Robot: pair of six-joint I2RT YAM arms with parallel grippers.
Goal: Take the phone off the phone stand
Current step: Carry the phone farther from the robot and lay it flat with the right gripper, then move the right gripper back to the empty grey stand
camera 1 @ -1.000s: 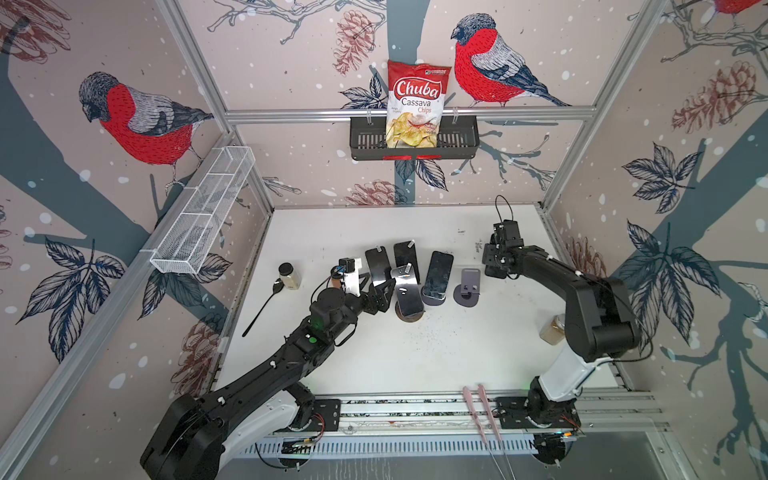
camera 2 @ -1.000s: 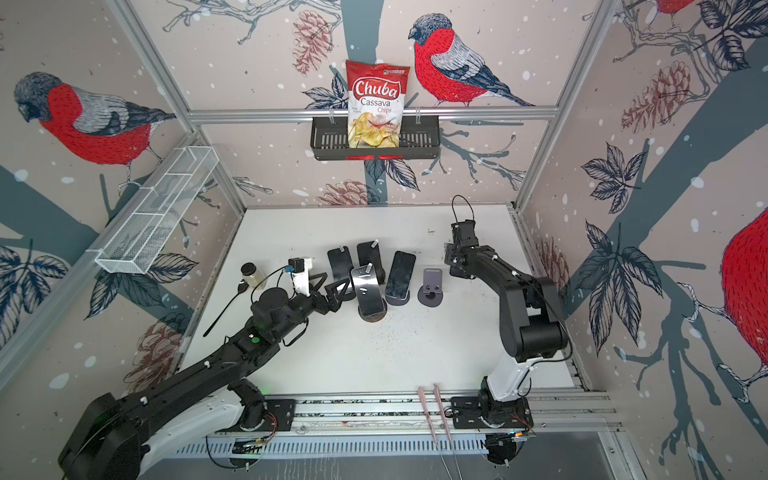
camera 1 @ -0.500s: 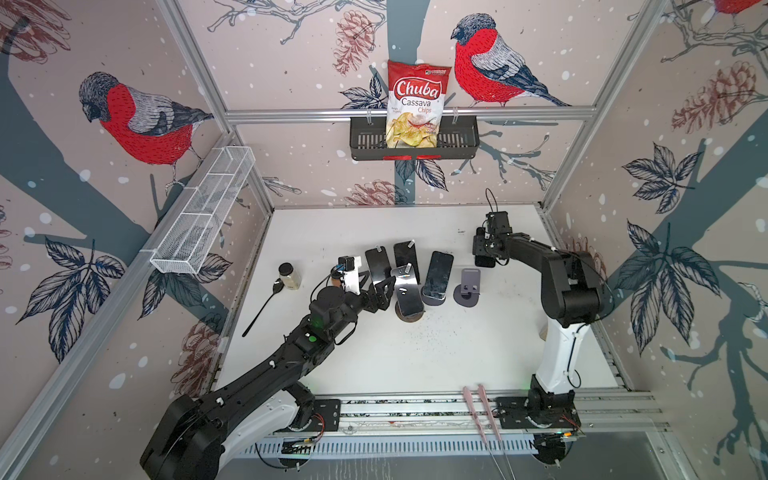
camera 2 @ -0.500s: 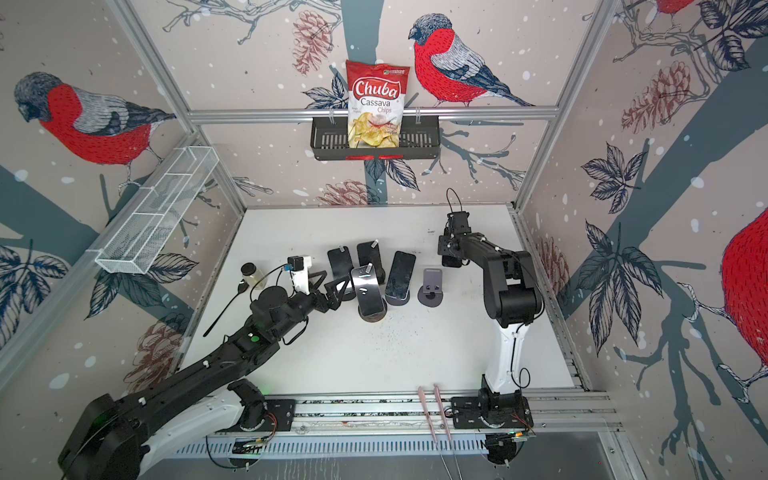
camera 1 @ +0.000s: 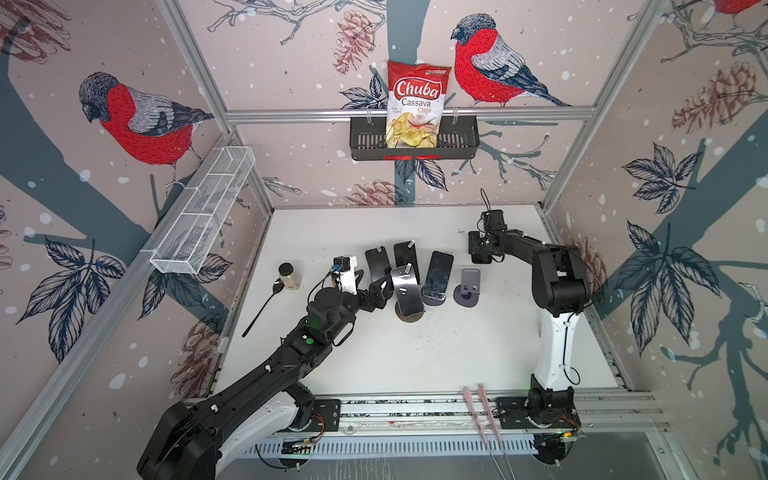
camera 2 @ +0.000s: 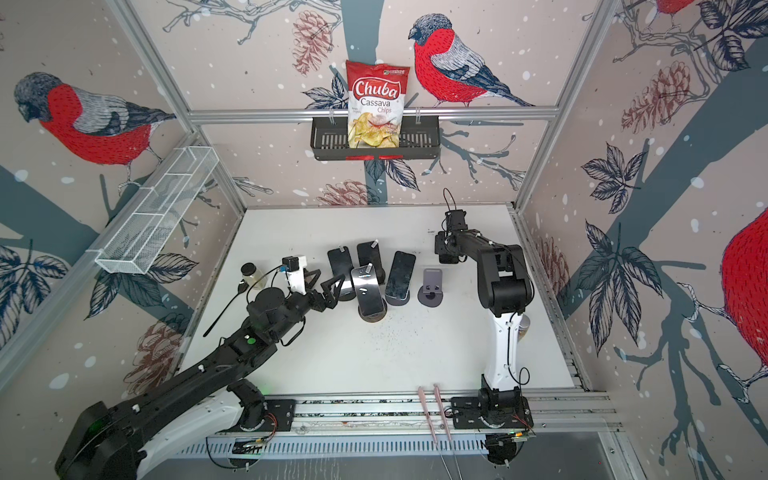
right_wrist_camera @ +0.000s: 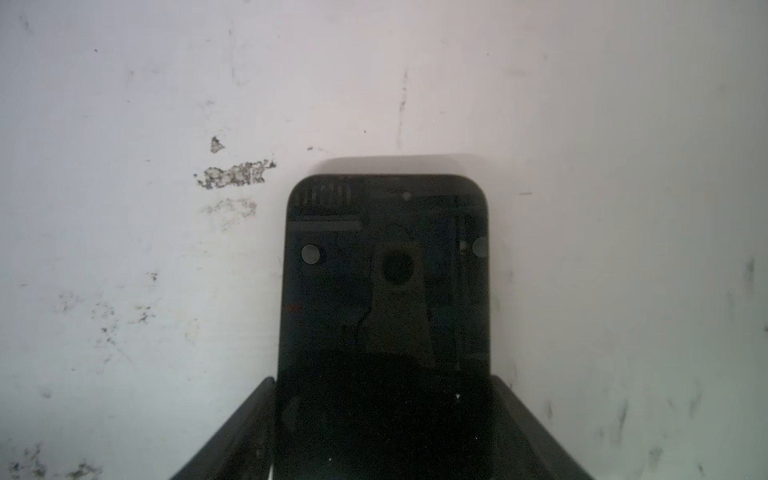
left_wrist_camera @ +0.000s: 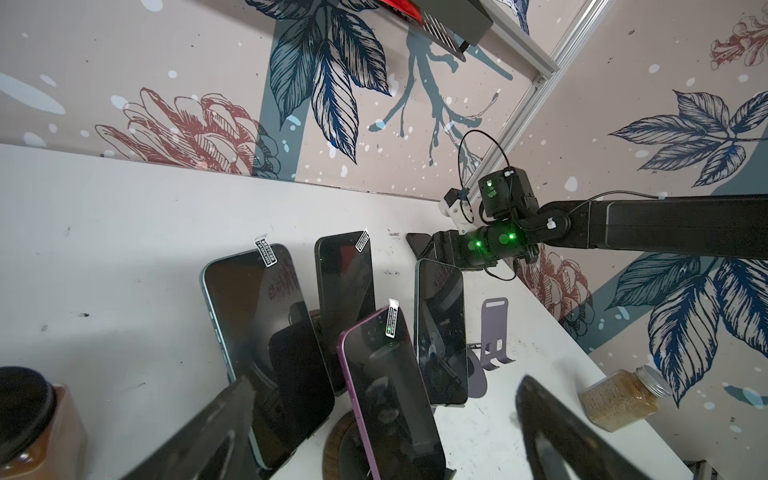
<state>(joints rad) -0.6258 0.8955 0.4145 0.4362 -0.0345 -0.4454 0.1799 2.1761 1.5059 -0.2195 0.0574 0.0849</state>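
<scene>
My right gripper [camera 1: 478,252] is shut on a black phone [right_wrist_camera: 386,270], held flat and low over the white table [right_wrist_camera: 124,124] at the back right; I cannot tell whether it touches. The empty purple phone stand [camera 1: 469,286] is just in front of it. Three dark phones [camera 1: 438,276] lean in stands in a row, and a purple-edged phone [left_wrist_camera: 390,395] leans on a round wooden stand [camera 1: 409,316]. My left gripper [camera 1: 380,293] is open beside the purple-edged phone, its fingers [left_wrist_camera: 224,424] wide on either side of it and apart from it.
A spice jar [camera 1: 289,276] and a black spoon [camera 1: 262,309] lie left of the left gripper. A second jar [left_wrist_camera: 623,399] stands behind the right arm. A wire rack [camera 1: 203,216] hangs on the left wall; a black basket [camera 1: 457,141] holding a chips bag hangs at the back.
The right gripper has carried the black phone a little to the left along the back of the table, and its arm has folded upright. The left arm has not moved.
</scene>
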